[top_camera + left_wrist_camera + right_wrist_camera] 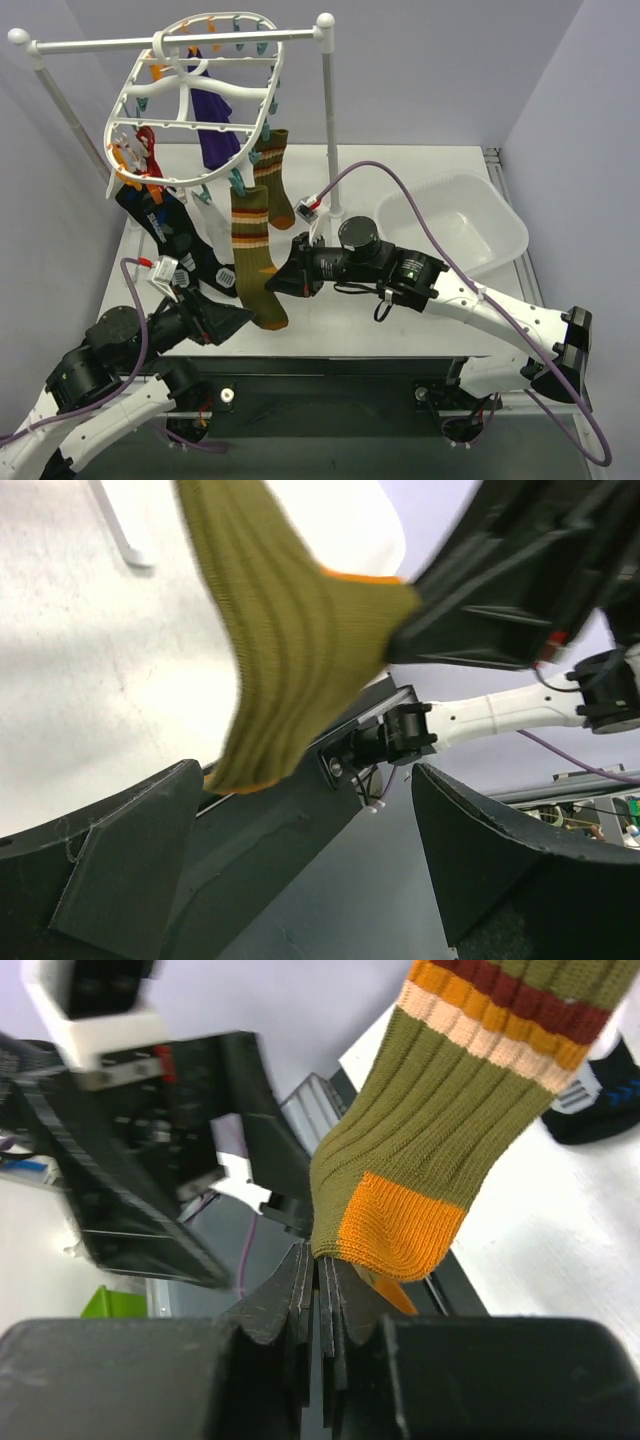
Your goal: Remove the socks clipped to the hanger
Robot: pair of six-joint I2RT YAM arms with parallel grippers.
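The left gripper [305, 780] is held wide apart just under the toe of the olive striped sock [255, 255], with nothing gripped. The right gripper [316, 1265] is pressed together on that sock's orange heel. The sock is clipped to the white hanger [183, 127], hung from the rail [120, 44] beyond, with other socks [215, 125] alongside.

No words or numbers are showing clearly enough to read. The dark sock [612, 1110] is wearing a small white patch [575, 1097] with thin stripes, next to some blue marks, but these are not making any letters.
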